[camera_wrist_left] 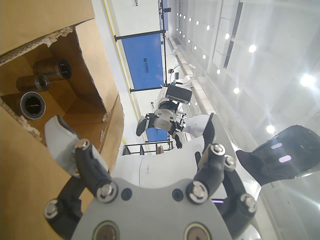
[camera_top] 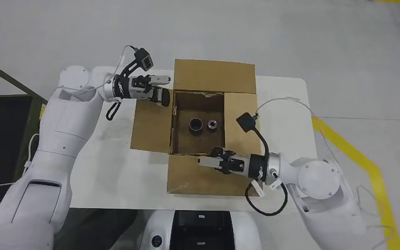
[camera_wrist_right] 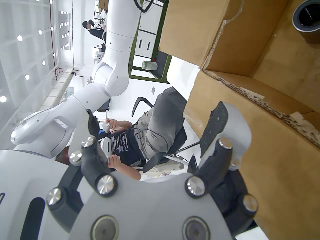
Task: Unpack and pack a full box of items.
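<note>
Cardboard box (camera_top: 215, 75), brown and rectangular, sat open on the white table (camera_top: 284, 94), flaps folded outward. Dark hollow metal cylinders (camera_top: 196, 125) sat on its floor (three counted in the left wrist view). Left gripper (camera_top: 164, 89) hovered at the box's far left corner, fingers spread, empty. Right gripper (camera_top: 209, 157) hung over the near flap, likewise spread and empty.
</note>
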Robot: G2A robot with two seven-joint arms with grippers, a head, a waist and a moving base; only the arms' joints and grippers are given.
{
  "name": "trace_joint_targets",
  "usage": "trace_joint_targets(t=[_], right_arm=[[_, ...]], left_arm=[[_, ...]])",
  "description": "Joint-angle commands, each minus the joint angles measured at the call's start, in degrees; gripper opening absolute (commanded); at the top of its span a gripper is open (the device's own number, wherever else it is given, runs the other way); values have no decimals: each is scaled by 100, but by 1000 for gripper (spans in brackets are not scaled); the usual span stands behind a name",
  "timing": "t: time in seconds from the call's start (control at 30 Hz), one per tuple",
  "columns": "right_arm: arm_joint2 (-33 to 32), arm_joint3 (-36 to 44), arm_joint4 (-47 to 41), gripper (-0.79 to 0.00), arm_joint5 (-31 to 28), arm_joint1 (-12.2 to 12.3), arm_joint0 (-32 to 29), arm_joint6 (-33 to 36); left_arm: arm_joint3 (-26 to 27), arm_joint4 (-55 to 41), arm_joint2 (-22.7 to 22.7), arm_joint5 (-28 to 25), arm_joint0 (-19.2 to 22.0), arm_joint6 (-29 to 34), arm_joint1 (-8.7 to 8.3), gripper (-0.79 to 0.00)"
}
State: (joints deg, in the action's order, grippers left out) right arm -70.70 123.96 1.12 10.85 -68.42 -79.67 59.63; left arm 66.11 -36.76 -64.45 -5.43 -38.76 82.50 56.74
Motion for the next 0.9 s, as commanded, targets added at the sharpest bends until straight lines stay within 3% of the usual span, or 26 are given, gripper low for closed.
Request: trace_joint_targets(t=[0.0,0.53,0.87], right_arm=[[-85,84,17,0,7,29,-89,37],[-531,370,-22,0,84,219,-638,310],[-520,359,-102,0,117,228,-650,284]], left_arm=[[85,85,101,67,57,-88,26,0],[179,482,1078,703,604,-568,351,0],[179,482,1078,703,604,-568,351,0]])
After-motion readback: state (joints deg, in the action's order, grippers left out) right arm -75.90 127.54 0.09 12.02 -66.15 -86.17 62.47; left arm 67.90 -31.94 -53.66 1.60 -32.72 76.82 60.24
